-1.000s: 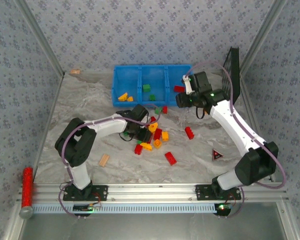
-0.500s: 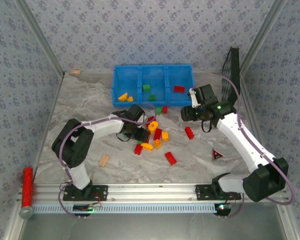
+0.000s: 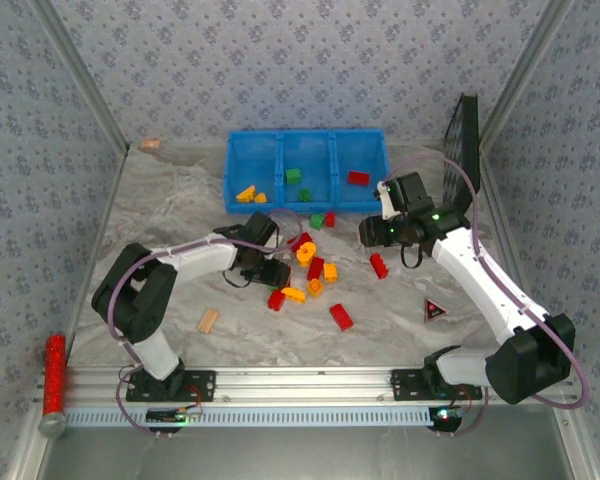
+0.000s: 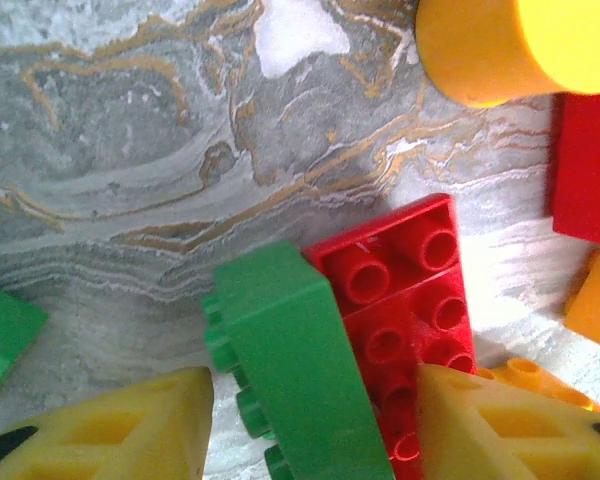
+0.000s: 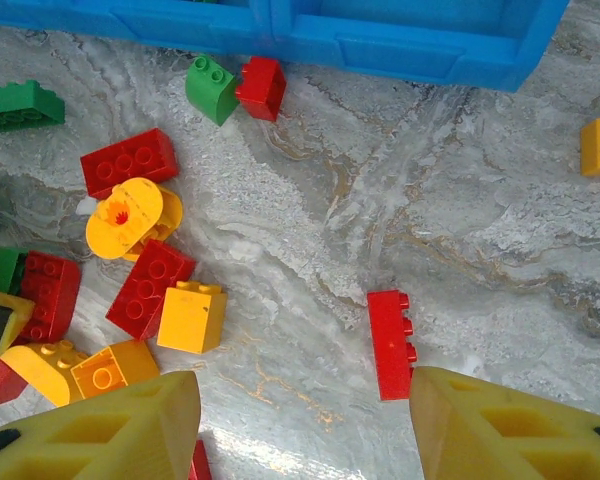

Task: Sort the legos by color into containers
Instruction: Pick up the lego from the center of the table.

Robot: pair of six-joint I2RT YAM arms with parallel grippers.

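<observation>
Between the left gripper (image 4: 313, 425) tips, green lego (image 4: 285, 360) and red lego (image 4: 405, 290) are cut off, grip unclear; right gripper (image 5: 305, 425) gapes, holding nothing.

crowded legos (image 3: 305, 262) leave bare table (image 3: 160, 225) at left.

A robot lab cell: aluminium rail (image 3: 310, 381), framed patterned walls (image 3: 280, 60), marbled table (image 3: 170, 200).

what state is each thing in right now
left gripper: open, straddling a tilted green brick that rests against a red brick
right gripper: open, empty
blue bin: upright; yellow bricks in the left compartment, green bricks in the middle, a single red piece in the right
loose legos: unsorted, outside the bin
lone red lego: lying flat, apart from the pile
</observation>
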